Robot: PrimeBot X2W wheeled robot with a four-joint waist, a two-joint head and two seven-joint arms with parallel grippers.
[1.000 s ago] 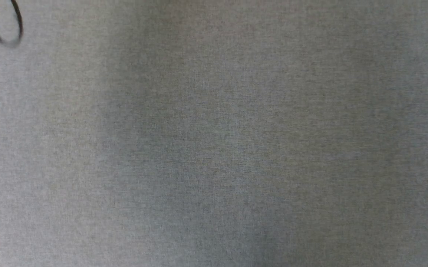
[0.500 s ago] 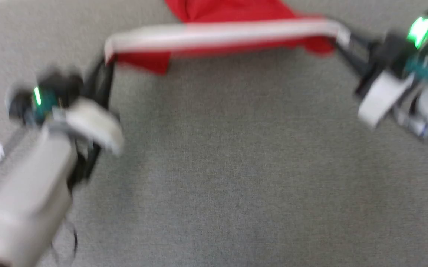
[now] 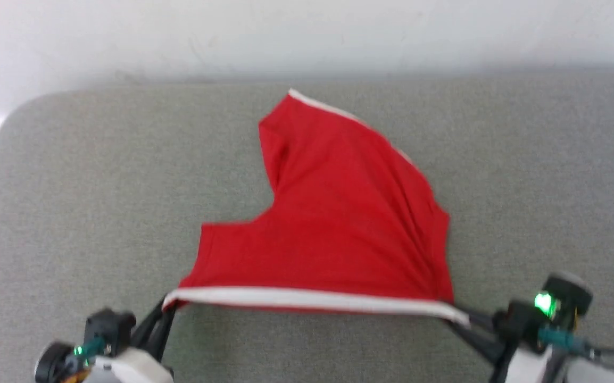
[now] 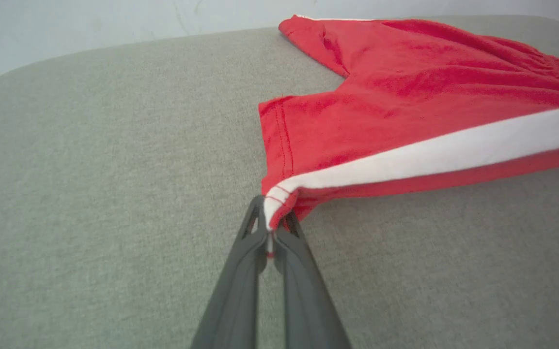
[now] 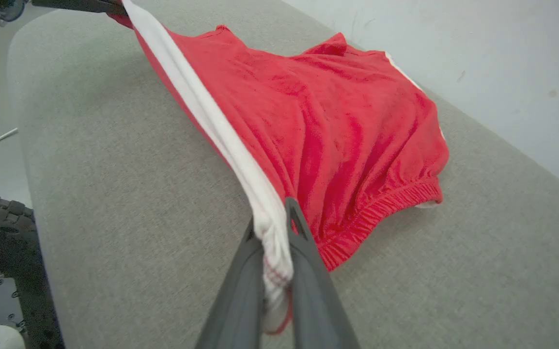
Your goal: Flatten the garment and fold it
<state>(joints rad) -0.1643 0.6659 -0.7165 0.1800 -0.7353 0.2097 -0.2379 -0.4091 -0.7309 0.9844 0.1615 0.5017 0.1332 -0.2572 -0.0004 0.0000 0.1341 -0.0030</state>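
No legible text or markings anywhere.

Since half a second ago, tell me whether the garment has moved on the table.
Cannot tell. The whole head view shifted, so the camera moved; earlier no table edge showed to judge the garment against.

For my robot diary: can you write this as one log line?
left fingers: shut on shorts stripe end | right fingers: shut on other end | shorts: stripe taut between, rest on grey surface
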